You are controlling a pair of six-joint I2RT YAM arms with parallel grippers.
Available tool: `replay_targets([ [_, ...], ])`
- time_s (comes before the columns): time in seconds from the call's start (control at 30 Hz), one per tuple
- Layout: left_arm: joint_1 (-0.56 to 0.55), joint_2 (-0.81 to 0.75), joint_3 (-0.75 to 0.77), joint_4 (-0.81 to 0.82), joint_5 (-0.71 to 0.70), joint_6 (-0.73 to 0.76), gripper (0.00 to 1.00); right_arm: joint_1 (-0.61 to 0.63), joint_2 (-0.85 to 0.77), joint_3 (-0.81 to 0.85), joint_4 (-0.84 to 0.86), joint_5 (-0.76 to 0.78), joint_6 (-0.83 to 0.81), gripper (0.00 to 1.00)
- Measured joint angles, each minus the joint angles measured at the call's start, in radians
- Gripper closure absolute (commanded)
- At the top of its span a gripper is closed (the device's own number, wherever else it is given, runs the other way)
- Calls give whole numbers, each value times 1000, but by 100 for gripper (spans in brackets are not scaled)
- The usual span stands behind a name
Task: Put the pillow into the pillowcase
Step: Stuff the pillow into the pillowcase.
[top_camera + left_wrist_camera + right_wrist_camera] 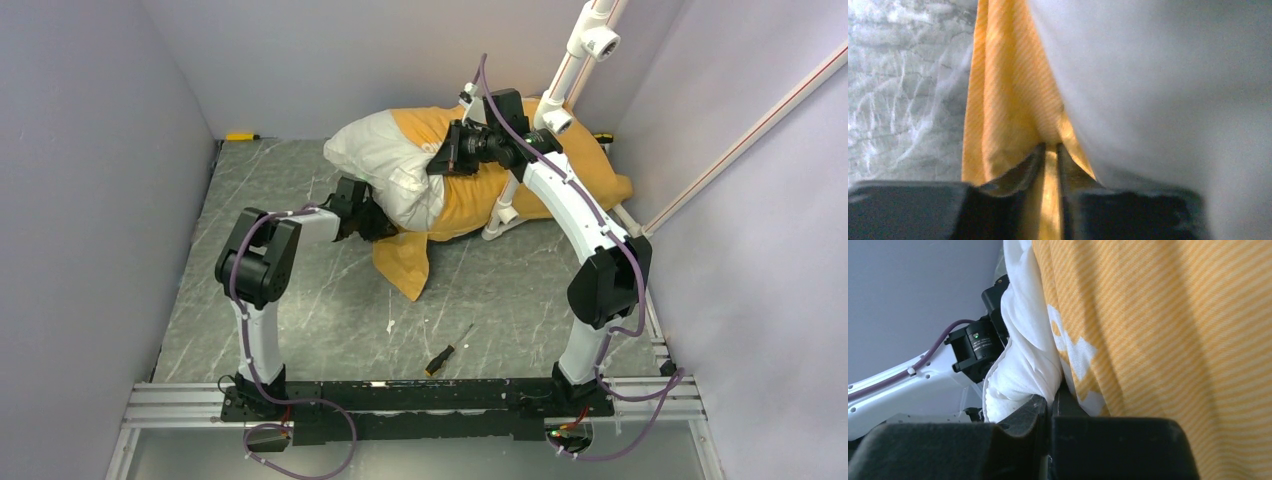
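Readable text: none in any view.
Black unit (979, 342) on the left arm: a few lines of tiny white print beside a green light, too small to make out.

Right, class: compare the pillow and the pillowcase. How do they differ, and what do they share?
The pillow is white; the pillowcase shows orange-yellow stripes. The pillow is plump; the pillowcase is thin, with a loose flap drooping onto the table. The pillow's end sticks out bare, while the pillowcase wraps the rest. Both are soft cloth.
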Motion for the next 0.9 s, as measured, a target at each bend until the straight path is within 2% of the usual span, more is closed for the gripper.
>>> replay_targets([
  [0.07,-1,11,0,15,-1,7,99,0,0,-1,0,0,-5,100],
  [0.33,3,-31,-29,-6,-32,42,100,0,0,-2,-13,2,-54,100],
  [0.7,16,-442,-137,-277,-200,68,100,8,2,-5,-24,10,-117,100],
  [0.77,21,-495,-169,-290,-201,69,86,12,4,-5,-30,15,-129,100],
  [0.8,31,-513,-189,-291,-186,66,73,14,5,-5,-33,18,-134,100],
  [0.83,43,-518,-204,-288,-158,62,65,16,6,-5,-35,21,-136,100],
  [0.9,84,-505,-222,-281,-93,43,55,20,6,-5,-39,25,-137,100],
])
